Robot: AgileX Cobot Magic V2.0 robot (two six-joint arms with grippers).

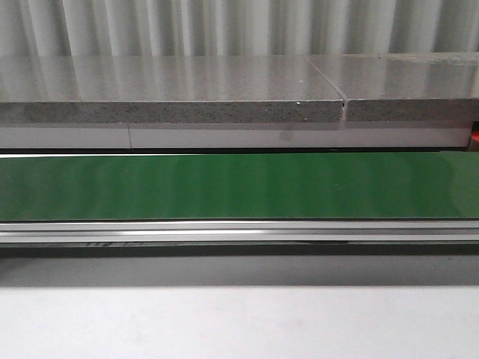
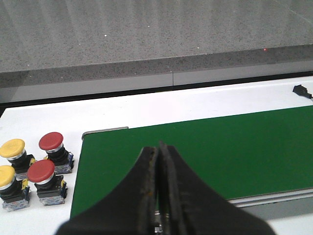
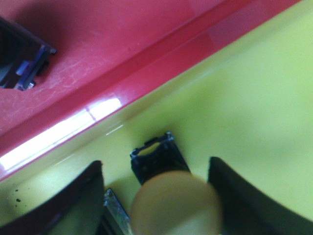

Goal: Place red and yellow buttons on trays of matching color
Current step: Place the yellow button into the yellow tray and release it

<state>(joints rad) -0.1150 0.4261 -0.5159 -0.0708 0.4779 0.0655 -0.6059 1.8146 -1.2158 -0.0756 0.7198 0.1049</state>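
Front view: the green conveyor belt, the grey stone ledge behind it and the white worktop in front are visible. No button, tray or gripper appears here.

Left wrist view: the left gripper hangs over the near edge of the belt with its fingers pressed together and nothing between them. Four buttons stand upright on the white worktop just off the belt's end edge: two red buttons and two yellow buttons. They are grouped close, red pair nearer the belt, yellow pair on the outer side. All lie to one side of the clenched fingers, not ahead of them.

Right wrist view: the right gripper is spread wide over the yellow tray, close to the rim it shares with the red tray. A yellow button stands between the fingers, cap toward the camera, black base on the tray floor. Contact with either finger cannot be told; it appears released. Judgement: the remaining buttons are nearer the left arm. A dark object sits in the red tray.
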